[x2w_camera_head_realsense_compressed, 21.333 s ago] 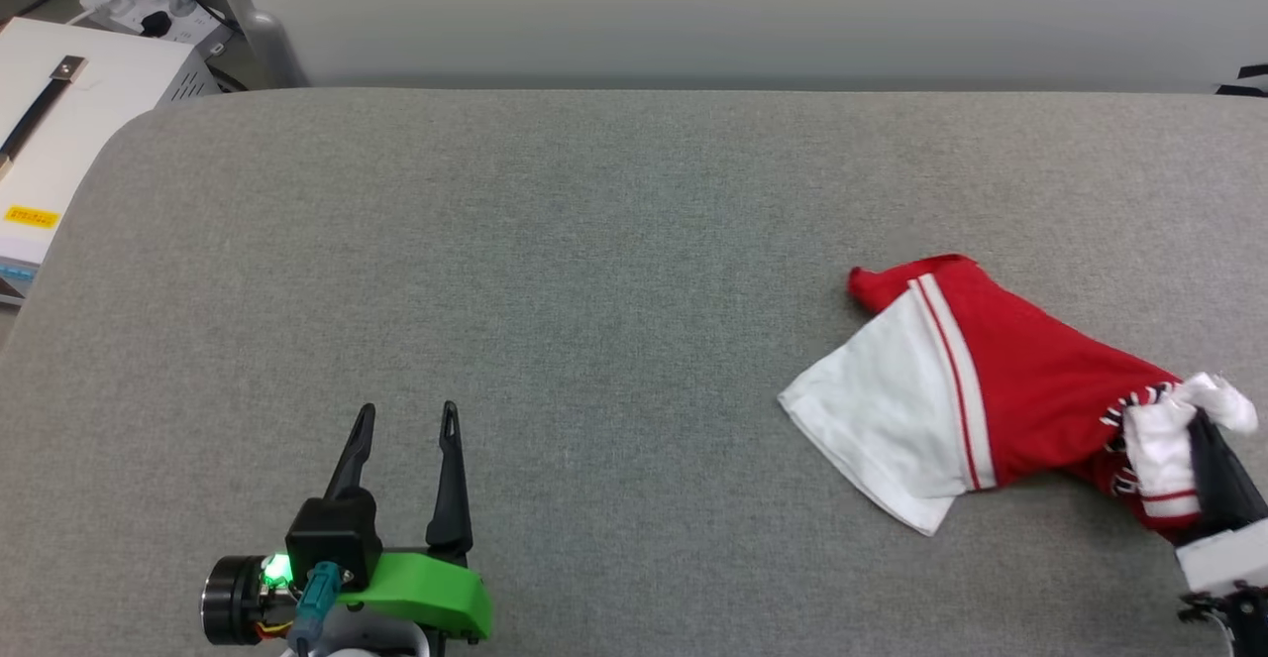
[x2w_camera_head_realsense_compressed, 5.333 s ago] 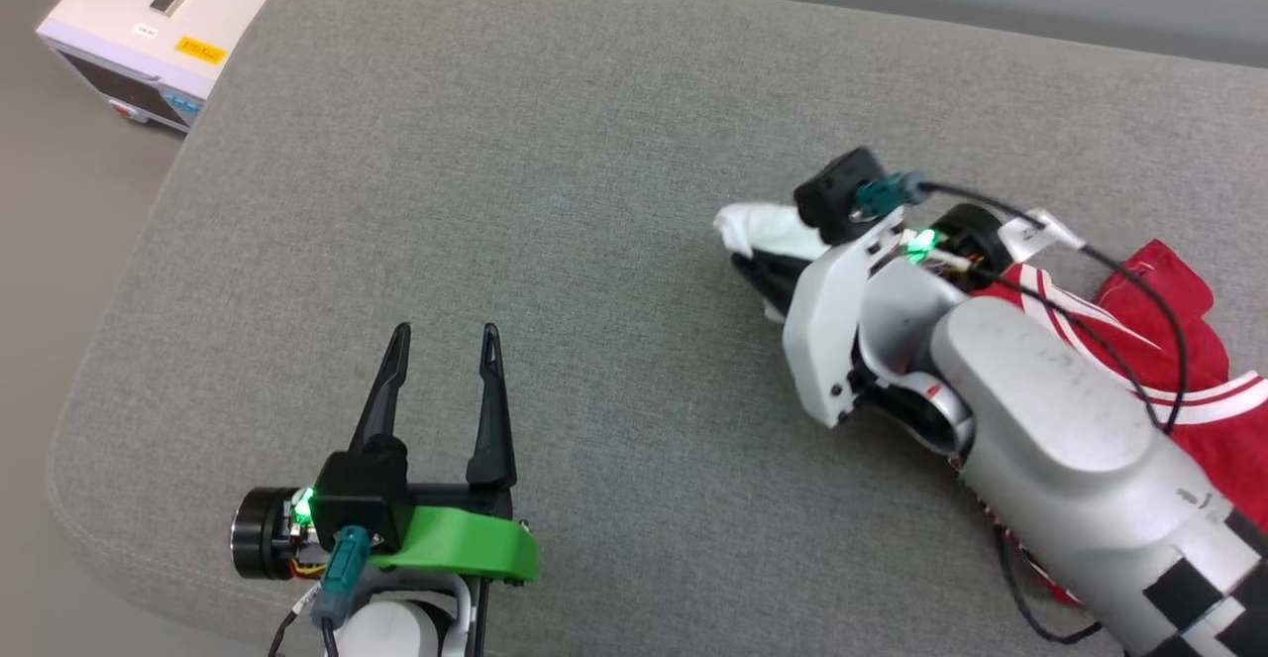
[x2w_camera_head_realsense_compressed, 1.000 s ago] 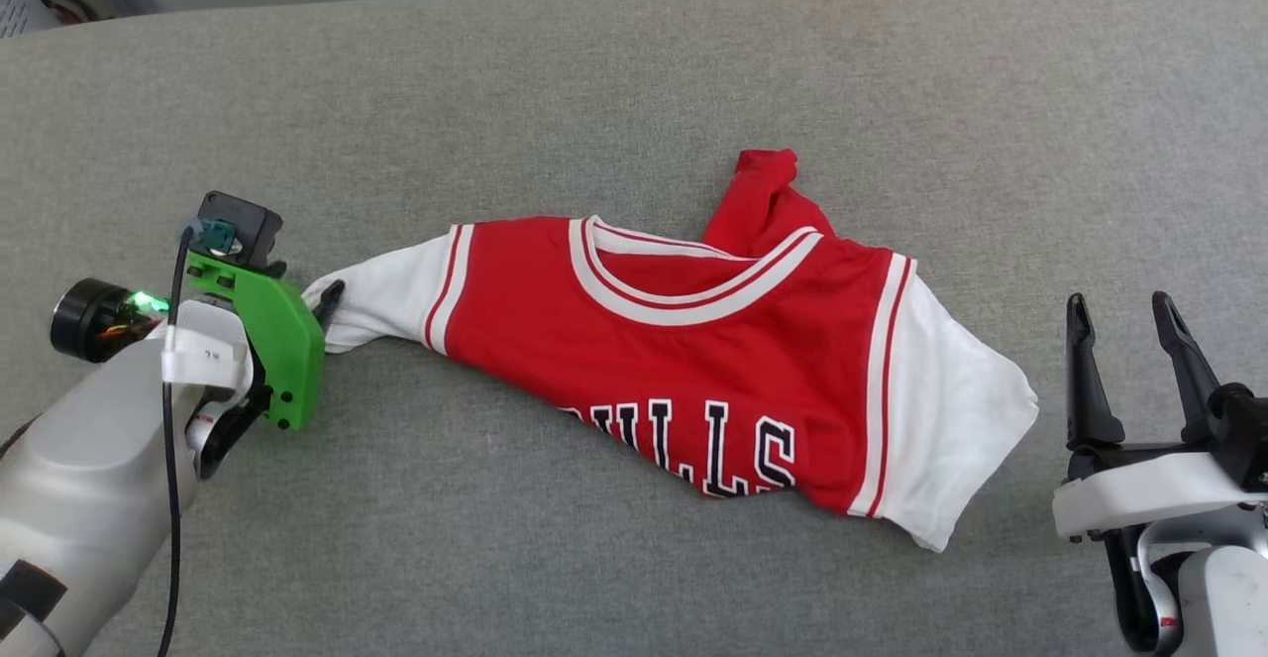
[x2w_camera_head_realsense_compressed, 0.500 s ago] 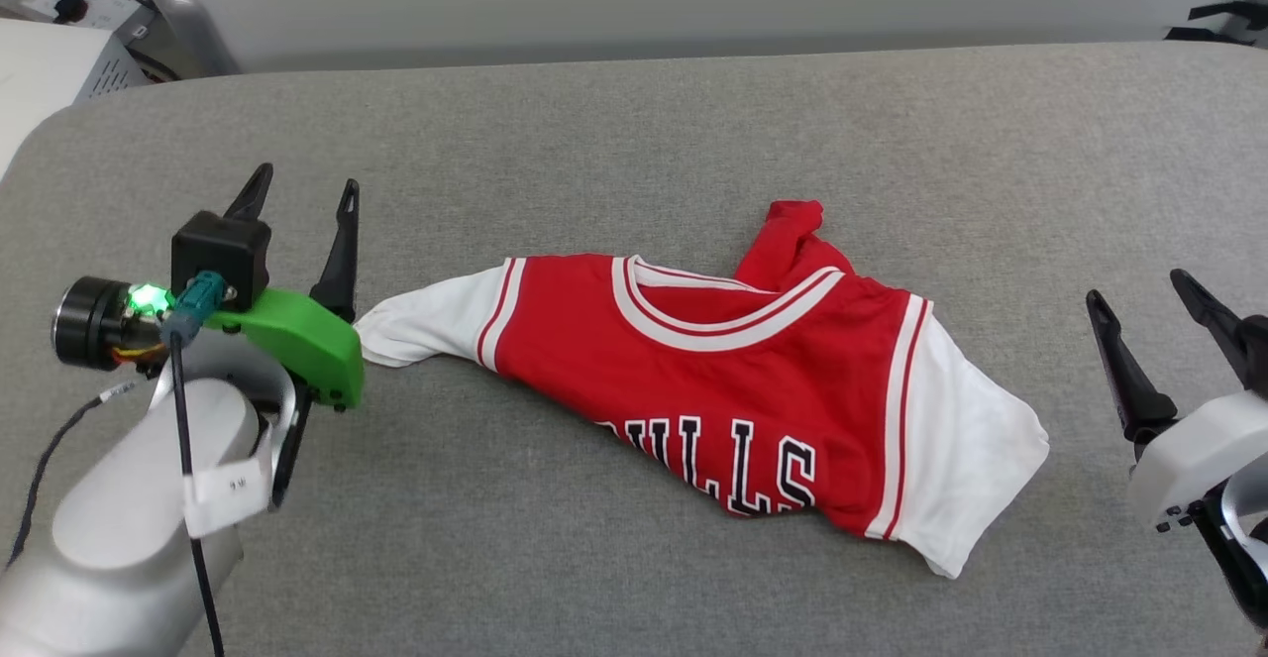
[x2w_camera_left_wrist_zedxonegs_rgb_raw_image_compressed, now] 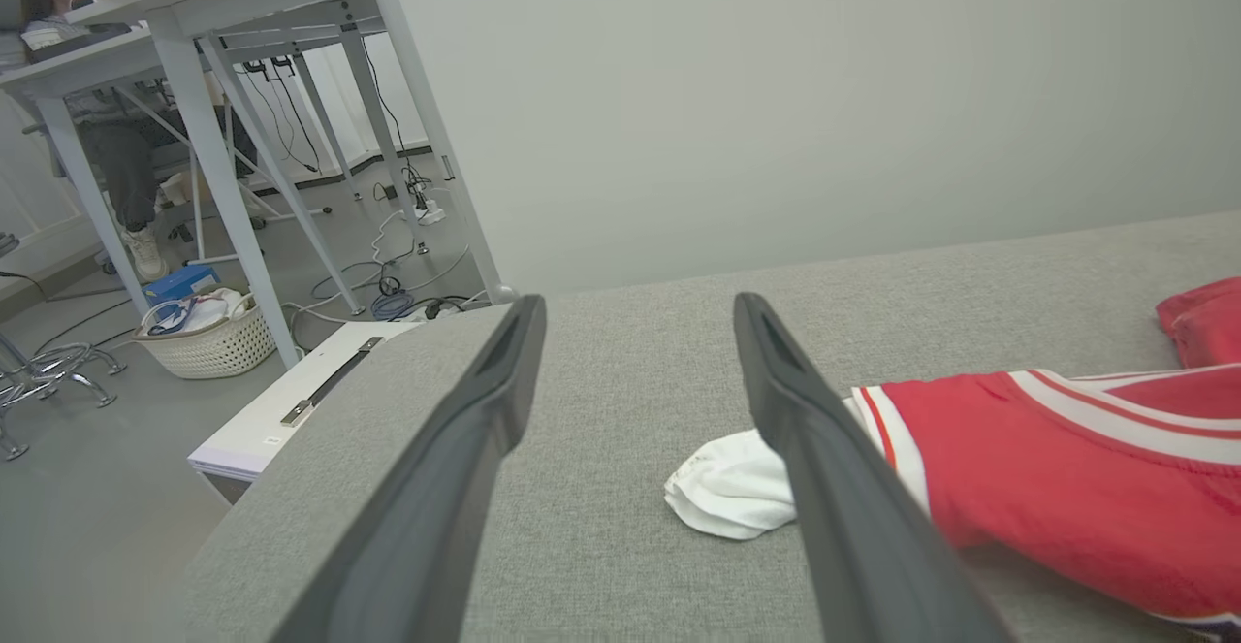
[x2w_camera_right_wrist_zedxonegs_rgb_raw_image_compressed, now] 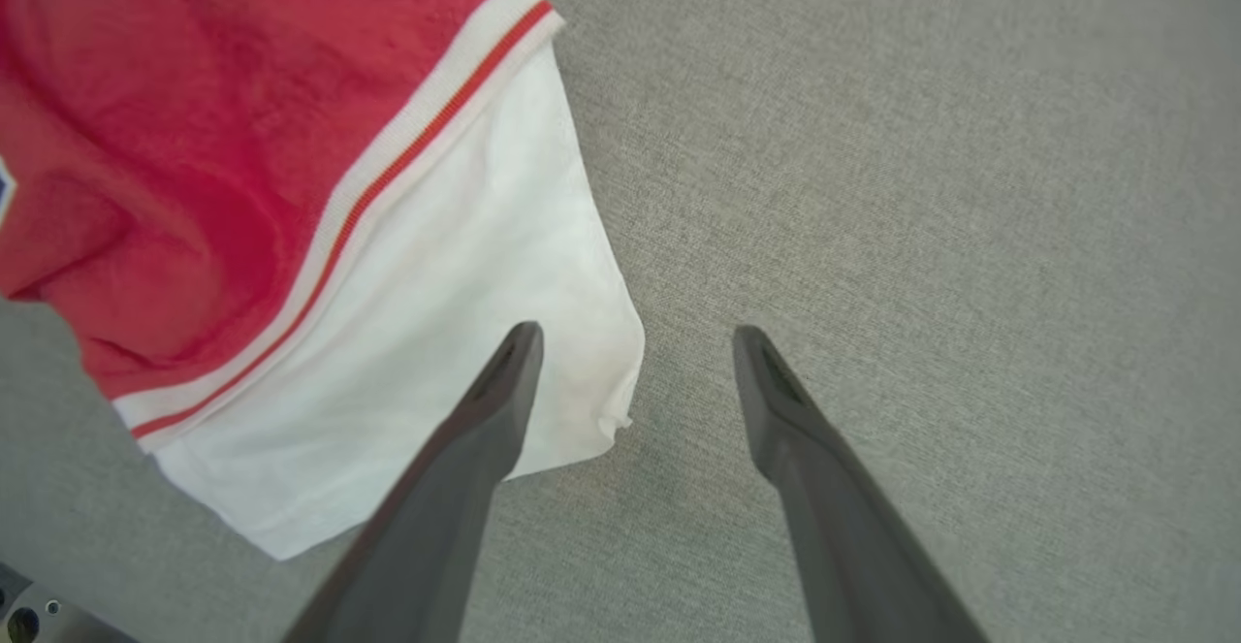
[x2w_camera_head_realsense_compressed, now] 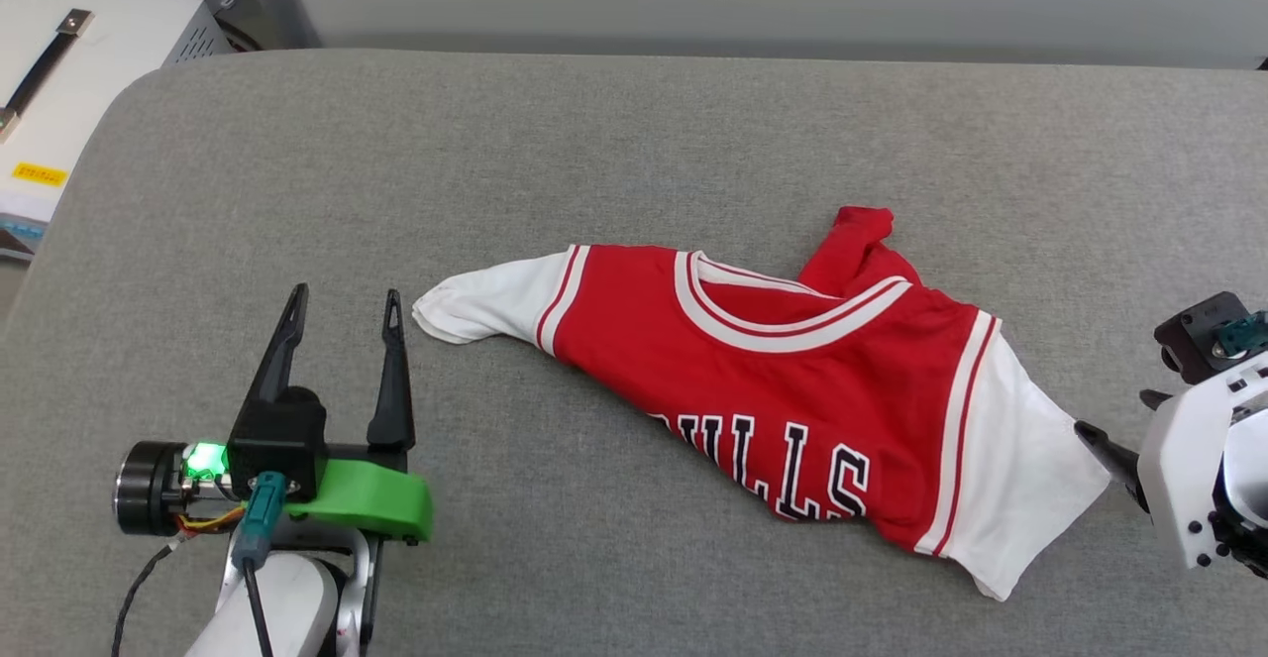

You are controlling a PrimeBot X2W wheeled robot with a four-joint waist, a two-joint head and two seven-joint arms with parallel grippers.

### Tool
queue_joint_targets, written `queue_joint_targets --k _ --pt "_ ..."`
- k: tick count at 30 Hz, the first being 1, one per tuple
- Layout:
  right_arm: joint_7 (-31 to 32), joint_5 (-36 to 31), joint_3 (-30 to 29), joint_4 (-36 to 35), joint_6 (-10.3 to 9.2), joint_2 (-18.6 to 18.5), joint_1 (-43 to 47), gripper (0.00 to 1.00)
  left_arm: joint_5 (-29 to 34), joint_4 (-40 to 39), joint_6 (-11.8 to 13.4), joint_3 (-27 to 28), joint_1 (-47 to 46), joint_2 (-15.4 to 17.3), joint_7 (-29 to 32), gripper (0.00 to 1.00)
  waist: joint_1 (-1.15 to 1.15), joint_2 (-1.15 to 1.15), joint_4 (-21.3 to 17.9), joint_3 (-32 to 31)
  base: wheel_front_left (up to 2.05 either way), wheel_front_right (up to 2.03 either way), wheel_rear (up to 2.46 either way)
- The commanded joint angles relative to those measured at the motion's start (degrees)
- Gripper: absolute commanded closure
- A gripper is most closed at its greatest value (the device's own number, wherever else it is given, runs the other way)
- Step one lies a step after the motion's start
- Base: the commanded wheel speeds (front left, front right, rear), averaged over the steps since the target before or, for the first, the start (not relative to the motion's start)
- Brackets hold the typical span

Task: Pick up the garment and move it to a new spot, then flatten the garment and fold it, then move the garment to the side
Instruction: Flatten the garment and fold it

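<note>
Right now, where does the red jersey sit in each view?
Head view: garment centre-right, lettering upright.
Left wrist view: garment lower right, its bunched white sleeve nearest centre.
Right wrist view: garment upper left, its flat white sleeve reaching centre.
Shared landmark: the grey padded surface it lies on.

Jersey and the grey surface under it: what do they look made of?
The garment: soft matte knit, likely cotton or polyester; it wrinkles and lies limp, with ribbed striped trim. The grey surface: matte woven upholstery-type fabric; flecked weave shows up close, rounded corner hints at padding.
</note>
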Motion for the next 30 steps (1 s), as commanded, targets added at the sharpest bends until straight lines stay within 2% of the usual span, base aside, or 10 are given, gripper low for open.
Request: queue_joint_targets --k 1,7,12,13,14,15,19,24,30 --pt "1.14 1.56 2.34 3.56 -0.05 -0.12 -1.88 0.00 2.46 -0.30 -1.83 2.15 1.52 -2.68 -0.32 0.00 0.00 0.00 1.85 1.92 0.00 0.00 0.00" --pt "0.61 2.31 7.66 11.88 -0.05 0.95 -2.48 0.00 5.66 -0.04 -5.04 5.60 2.48 -6.77 -0.32 0.00 0.00 0.00 3.30 3.84 0.00 0.00 0.00" --pt "-1.64 4.88 12.22 15.45 -0.05 2.63 -2.77 0.00 7.70 0.64 -7.24 8.31 3.16 -9.21 -0.32 0.00 0.00 0.00 3.18 4.04 0.00 0.00 0.00" --pt "-2.91 5.24 12.77 15.75 -0.05 2.65 -3.34 0.65 8.11 0.79 -7.66 8.95 3.39 -9.64 -0.32 0.00 0.00 0.00 2.97 3.92 0.00 0.00 0.00" --pt "-4.10 5.37 13.10 15.99 -0.05 2.59 -3.92 0.91 8.44 0.92 -7.99 9.47 3.57 -9.95 -0.32 0.00 0.00 0.00 2.72 3.75 0.00 0.00 0.00" --pt "-5.34 5.55 13.51 16.24 -0.05 2.44 -4.60 1.00 8.84 1.10 -8.43 10.04 3.76 -10.32 -0.32 0.00 0.00 0.00 2.47 3.55 0.00 0.00 0.00" --pt "-10.29 5.69 12.87 16.07 -0.05 1.81 -7.38 1.00 10.16 1.48 -10.09 11.74 4.07 -11.56 -0.32 0.00 0.00 0.00 1.67 2.54 0.00 0.00 0.00" --pt "-15.66 5.49 8.31 14.68 -0.05 1.26 -11.34 1.00 11.68 1.56 -11.82 13.37 4.40 -13.05 -0.32 0.00 0.00 0.00 1.29 1.96 0.00 0.00 0.00" --pt "-17.94 4.01 2.62 14.21 -0.05 0.99 -16.57 1.00 13.19 1.43 -13.67 14.68 3.83 -14.49 -0.32 0.00 0.00 0.00 2.18 3.01 0.00 0.00 0.00"
